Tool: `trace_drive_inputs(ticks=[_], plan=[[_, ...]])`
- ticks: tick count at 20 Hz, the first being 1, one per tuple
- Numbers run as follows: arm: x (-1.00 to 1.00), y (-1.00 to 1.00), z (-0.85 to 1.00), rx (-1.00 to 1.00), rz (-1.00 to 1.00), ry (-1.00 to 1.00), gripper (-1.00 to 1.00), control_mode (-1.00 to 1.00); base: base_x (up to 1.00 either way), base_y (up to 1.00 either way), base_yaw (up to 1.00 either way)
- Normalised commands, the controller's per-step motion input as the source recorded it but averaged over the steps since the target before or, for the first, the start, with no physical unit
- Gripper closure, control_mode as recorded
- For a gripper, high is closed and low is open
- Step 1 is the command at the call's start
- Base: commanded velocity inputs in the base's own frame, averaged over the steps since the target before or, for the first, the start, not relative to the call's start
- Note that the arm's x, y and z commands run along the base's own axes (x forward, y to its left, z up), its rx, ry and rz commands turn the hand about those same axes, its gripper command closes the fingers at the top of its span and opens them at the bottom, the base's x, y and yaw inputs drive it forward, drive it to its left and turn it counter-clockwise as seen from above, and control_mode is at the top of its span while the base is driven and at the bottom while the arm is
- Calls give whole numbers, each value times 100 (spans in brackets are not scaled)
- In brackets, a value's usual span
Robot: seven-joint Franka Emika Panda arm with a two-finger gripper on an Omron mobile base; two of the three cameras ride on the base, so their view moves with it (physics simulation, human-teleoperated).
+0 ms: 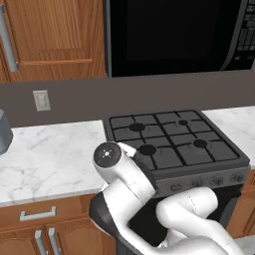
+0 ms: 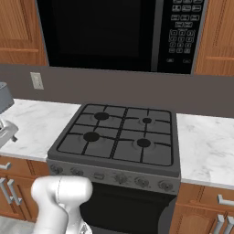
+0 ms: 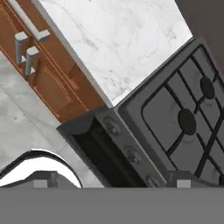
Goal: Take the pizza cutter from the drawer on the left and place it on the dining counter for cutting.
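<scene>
The drawer (image 1: pixel 37 213) is a shallow brown wooden front with a horizontal silver bar handle, shut, below the marble worktop to the left of the stove. In the hand view its bar handle (image 3: pixel 27 18) runs along the top left corner. My gripper (image 3: pixel 112 183) is open, its two tips far apart at the bottom of the hand view with nothing between them, hanging over the stove's front left corner. The white arm (image 1: pixel 124 174) is folded low in front of the oven. The pizza cutter and the dining counter are out of view.
A black gas stove (image 1: pixel 174 144) (image 2: pixel 119 137) stands straight ahead with a black microwave (image 1: pixel 174 35) above it. Marble worktops (image 1: pixel 50 154) (image 2: pixel 210 146) flank it. A grey appliance (image 1: pixel 3 132) sits at the far left. Two vertical cabinet handles (image 3: pixel 25 52) lie below the drawer.
</scene>
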Motion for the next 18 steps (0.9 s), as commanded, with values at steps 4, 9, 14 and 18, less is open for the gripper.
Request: trace_drive_inputs(ticks=[4,9,14,18], plan=[[0,100,-86,-9,55,-10,-100,-100,0,0,0],[-12,100,-87,-10,62,-8,-100,-100,0,0,0],[-19,100,-64,-17,34,-4,-100,-100,0,0,0],[-1,93,-44,-13,13,-7,-100,-100,0,0,0]])
